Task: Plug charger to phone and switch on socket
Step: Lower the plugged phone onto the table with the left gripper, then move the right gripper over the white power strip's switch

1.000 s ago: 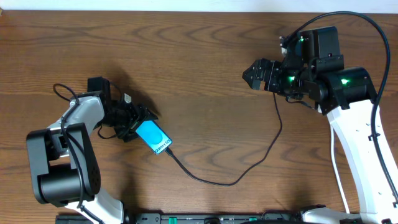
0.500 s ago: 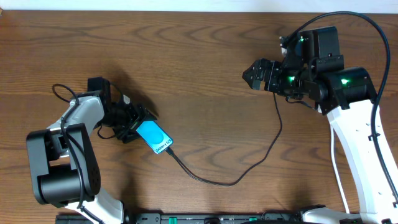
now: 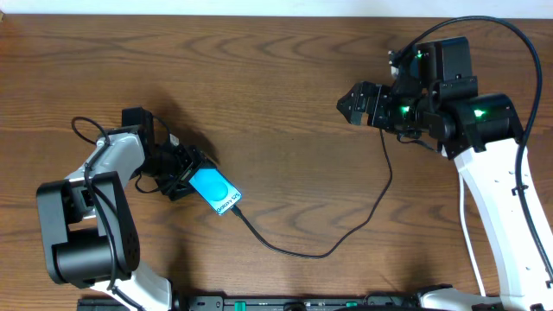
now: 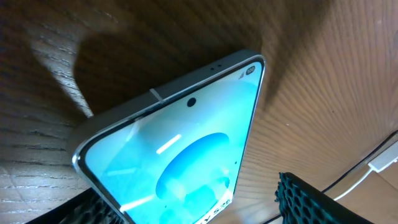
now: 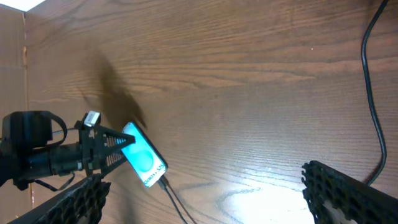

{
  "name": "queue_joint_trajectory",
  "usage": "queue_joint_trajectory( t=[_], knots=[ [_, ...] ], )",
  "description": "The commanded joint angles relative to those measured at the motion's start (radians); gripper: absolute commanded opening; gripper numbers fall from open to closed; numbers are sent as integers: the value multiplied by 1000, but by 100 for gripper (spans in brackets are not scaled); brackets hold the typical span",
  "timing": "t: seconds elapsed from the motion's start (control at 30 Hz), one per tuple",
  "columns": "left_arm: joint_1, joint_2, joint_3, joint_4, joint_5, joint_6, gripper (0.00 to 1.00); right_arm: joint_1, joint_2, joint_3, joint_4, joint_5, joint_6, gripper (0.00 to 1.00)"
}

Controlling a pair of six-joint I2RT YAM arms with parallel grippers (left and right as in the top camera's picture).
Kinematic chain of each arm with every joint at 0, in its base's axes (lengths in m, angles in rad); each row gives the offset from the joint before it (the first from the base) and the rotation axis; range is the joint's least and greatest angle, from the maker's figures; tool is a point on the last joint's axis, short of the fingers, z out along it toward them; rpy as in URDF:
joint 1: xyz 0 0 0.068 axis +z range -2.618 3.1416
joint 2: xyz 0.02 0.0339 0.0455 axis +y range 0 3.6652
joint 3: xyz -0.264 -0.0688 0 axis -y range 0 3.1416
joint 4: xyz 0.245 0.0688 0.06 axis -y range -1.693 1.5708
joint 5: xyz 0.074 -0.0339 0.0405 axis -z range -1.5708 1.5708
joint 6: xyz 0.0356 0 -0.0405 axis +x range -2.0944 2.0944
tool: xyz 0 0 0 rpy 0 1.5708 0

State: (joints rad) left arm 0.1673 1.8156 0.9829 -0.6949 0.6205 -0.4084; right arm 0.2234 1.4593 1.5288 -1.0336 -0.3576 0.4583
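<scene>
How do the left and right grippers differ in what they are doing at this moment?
The left gripper sits low at the phone, jaws either side of its top end; the right gripper is far across the table, away from it. The left's jaws bracket something; the right's hold nothing, standing apart in the right wrist view. Both are black.

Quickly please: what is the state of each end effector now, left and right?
Left end effector: closed on the phone, fingers on both sides of it.
Right end effector: open, holding nothing.

Both arms have white link shells and black joint housings; green lights glow on the right arm (image 3: 471, 112), thick black cables trailing.
</scene>
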Motion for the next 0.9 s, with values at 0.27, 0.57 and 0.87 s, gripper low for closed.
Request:
queue_joint_trajectory(
  t=[0.27, 0.57, 0.87],
  knots=[
    [3, 54, -48, -31, -241, -42, 79, 8, -12, 0, -7, 12, -19, 99],
    [5, 34, -47, -31, -240, -38, 79, 7, -12, 0, -9, 32, -27, 99],
    [5, -286, -42, -64, -240, -39, 88, -23, -12, 0, -30, 145, -38, 99]
  ],
)
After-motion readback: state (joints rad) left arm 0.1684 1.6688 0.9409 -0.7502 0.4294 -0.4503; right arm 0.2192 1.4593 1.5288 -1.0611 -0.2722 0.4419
